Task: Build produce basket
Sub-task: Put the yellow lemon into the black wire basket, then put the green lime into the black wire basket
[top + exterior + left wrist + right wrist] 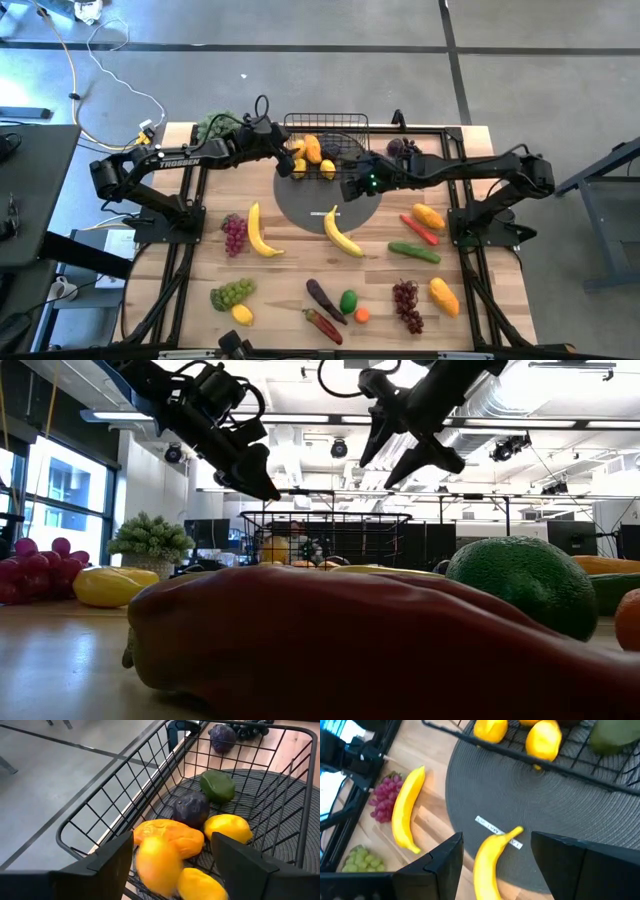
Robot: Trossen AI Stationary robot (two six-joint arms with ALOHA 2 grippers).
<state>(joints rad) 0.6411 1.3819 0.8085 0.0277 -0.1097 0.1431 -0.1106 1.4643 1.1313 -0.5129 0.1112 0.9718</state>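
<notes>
The black wire basket [326,146] stands on the round grey mat [318,205] at the table's far middle. It holds an orange mango [172,838], lemons [227,828], a purple fruit [192,808] and a green avocado [217,786]. My left gripper [290,162] hangs open over the basket's left end. A blurred yellow fruit [157,865] shows between its fingers, apart from both. My right gripper [350,186] is open above the mat, over a banana [490,865] whose stem end lies on the mat.
Produce lies on the near table: a second banana [260,232], red grapes [233,233], green grapes [232,293], cucumber [414,252], mangoes [444,295], eggplant [323,298] and a red pepper [330,650]. A leafy bunch [212,127] sits at the far left and purple grapes [403,148] right of the basket.
</notes>
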